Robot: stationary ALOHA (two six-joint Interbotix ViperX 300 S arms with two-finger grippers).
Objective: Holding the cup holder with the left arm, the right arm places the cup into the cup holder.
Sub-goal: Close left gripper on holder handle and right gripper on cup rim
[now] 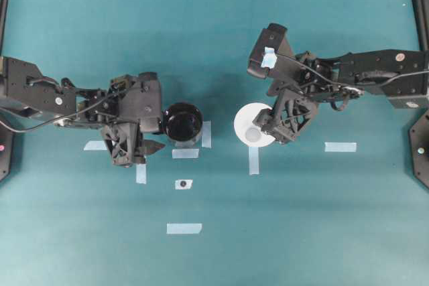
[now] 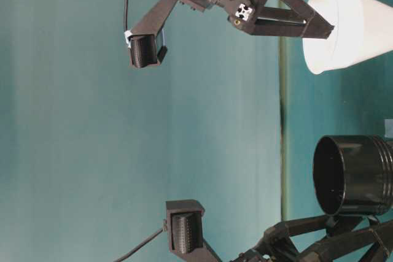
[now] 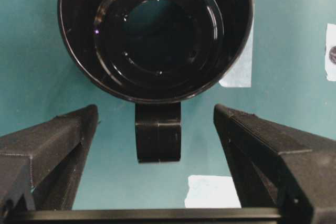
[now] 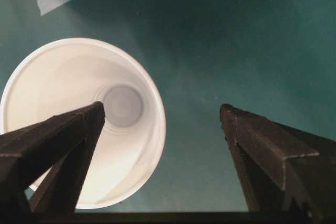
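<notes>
The black cup holder [image 1: 183, 122] stands upright left of centre, its handle stub [image 3: 158, 132] pointing at my left arm. My left gripper [image 1: 163, 129] is open; its fingers flank the stub without touching it [image 3: 156, 109]. The white cup [image 1: 249, 120] stands upright, mouth up, right of centre. My right gripper [image 1: 265, 106], blue tape on its top block, is open above the cup. One finger [image 4: 63, 135] hangs over the cup's mouth, the other [image 4: 262, 145] outside its rim. The table-level view shows the cup [image 2: 350, 26] and the holder [image 2: 353, 176] apart on the table.
Pale tape strips lie on the teal table: beside the holder [image 1: 186, 153], below the cup [image 1: 253, 160], at the right [image 1: 340, 147] and at the front [image 1: 184, 228]. A small tape scrap with a dark dot [image 1: 183, 183] lies in front of the holder.
</notes>
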